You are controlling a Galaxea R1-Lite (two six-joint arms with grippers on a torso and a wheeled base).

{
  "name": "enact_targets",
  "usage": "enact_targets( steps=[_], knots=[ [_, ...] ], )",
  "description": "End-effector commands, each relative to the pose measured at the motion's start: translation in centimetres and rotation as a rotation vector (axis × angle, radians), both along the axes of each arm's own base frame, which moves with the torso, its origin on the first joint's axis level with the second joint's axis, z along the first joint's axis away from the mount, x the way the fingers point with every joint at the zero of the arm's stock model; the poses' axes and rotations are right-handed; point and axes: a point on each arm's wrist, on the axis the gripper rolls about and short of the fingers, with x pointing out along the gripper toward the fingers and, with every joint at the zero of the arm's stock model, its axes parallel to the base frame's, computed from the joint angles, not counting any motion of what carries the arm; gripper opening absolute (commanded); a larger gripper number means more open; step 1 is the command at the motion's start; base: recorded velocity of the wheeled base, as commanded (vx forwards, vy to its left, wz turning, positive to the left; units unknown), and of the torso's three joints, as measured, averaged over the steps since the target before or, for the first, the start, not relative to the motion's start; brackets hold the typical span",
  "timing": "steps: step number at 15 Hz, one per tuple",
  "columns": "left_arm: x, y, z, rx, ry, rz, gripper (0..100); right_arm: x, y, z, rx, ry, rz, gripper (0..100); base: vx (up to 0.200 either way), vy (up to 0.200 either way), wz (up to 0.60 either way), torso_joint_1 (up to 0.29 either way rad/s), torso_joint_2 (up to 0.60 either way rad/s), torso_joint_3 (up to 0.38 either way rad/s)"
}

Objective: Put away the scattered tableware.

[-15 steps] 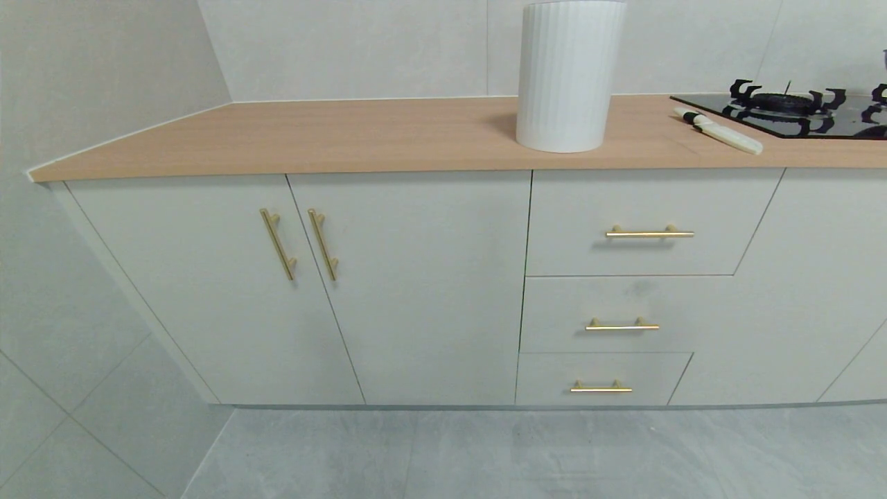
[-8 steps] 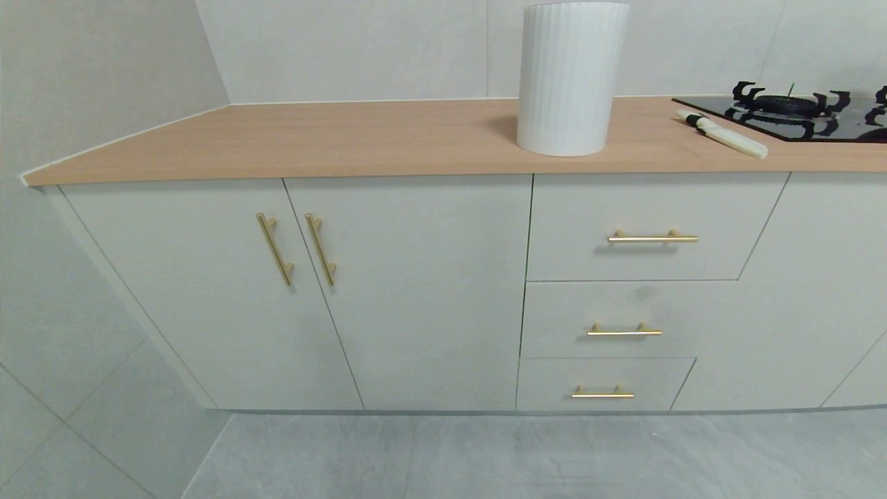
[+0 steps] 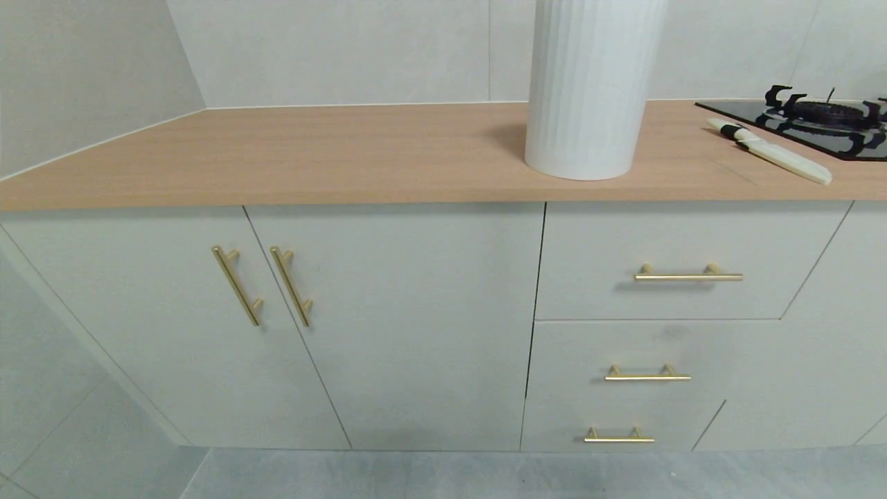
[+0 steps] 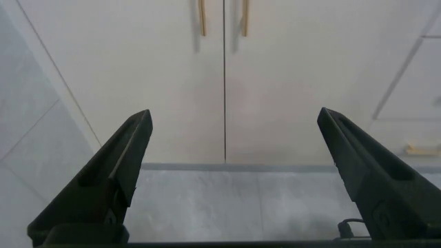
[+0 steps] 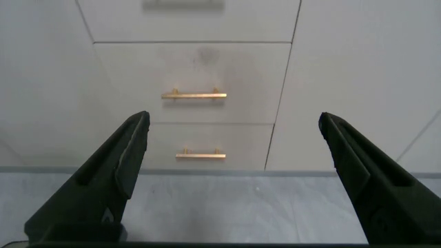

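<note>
Knife (image 3: 768, 150) lies right of the ribbed canister (image 3: 589, 90) on the counter (image 3: 312, 159), while left gripper (image 4: 234, 116) and right gripper (image 5: 234, 118) gape empty well below it, so rising blindly could topple the canister.

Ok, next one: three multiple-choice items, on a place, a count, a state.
1. Where does the cream-coloured knife lie? A) on the wooden countertop near the black gas hob B) on the floor C) in an open drawer
2. How many brass bar handles do the stacked pale drawers carry? A) one B) three C) five
3. How is the left end effector? A) open, empty B) shut on a spoon C) shut on a cup
Answers: 1A, it lies by the hob; 2B, one per drawer; 3A, jaws apart, nothing between.
</note>
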Motion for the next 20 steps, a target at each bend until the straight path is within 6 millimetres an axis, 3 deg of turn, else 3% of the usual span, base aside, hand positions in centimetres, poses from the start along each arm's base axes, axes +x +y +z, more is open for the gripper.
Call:
enact_targets(
  steps=[1,10,14,20],
  knots=[
    [0.01,0.00,0.00,0.000,0.001,0.001,100,0.02,0.00,0.00,-0.001,0.002,0.001,100,0.200,0.000,0.00,0.002,0.00,0.002],
    [0.01,0.00,-0.01,0.000,0.002,0.001,100,0.02,0.00,0.02,-0.001,0.000,0.001,100,0.200,0.000,0.00,0.002,0.00,0.002],
    [0.01,0.00,0.00,0.000,0.001,0.001,100,0.04,0.00,-0.02,-0.001,0.003,0.001,100,0.000,0.000,-0.45,0.005,0.00,0.001],
    [0.01,0.00,0.00,-0.002,0.001,0.001,100,0.02,0.00,0.02,-0.001,0.000,0.001,100,0.000,0.000,0.00,0.000,0.00,0.000]
  ],
)
